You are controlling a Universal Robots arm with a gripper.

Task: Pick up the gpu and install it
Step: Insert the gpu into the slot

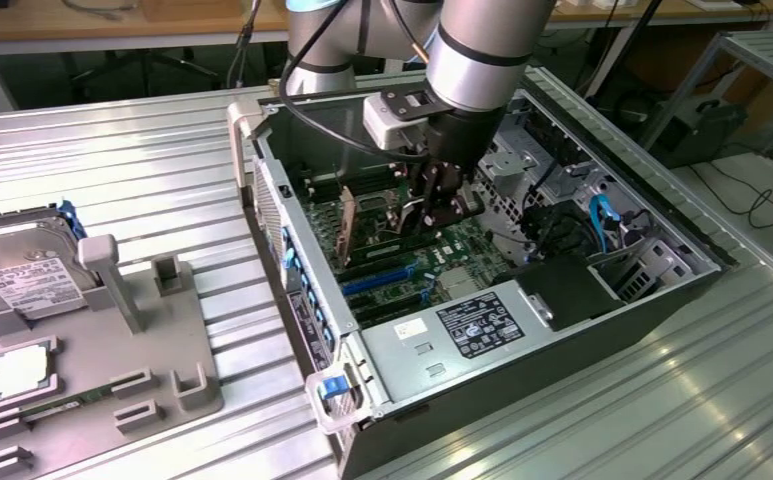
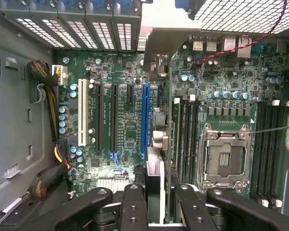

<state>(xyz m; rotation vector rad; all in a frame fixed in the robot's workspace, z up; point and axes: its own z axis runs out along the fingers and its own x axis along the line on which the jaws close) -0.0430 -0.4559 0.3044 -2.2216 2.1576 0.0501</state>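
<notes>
The gpu shows edge-on in the wrist view as a thin dark card between my two black fingers, and my gripper is shut on it. Its pale metal bracket reaches toward the slot covers at the rear of the case. The card stands upright over the motherboard, just beside the long blue slot; I cannot tell whether it is seated. In the exterior view, my gripper is down inside the open computer case, with the card's tan bracket end toward the exterior view's left.
On the motherboard are a white slot, black slots, memory slots and an open CPU socket. Cable bundles run along one case wall. A grey fixture holding a silver hard drive sits at the exterior view's left on the ribbed metal table.
</notes>
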